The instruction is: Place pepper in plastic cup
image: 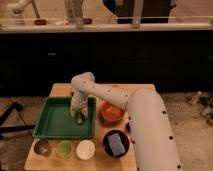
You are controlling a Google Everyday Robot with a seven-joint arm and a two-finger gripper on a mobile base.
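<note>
My gripper (79, 116) hangs down into the green tray (52, 120), near its right side. A slim green pepper (80, 119) shows at the fingertips, just over the tray floor. The pale green plastic cup (64, 148) stands at the table's front edge, between a metal cup (42, 147) and a white cup (85, 149). The cup is below and left of the gripper.
An orange bowl (112, 113) sits right of the tray. A dark bowl with a grey-blue sponge (116, 143) stands at the front right. My white arm (145, 125) crosses the right side of the wooden table (62, 90). A dark counter runs behind.
</note>
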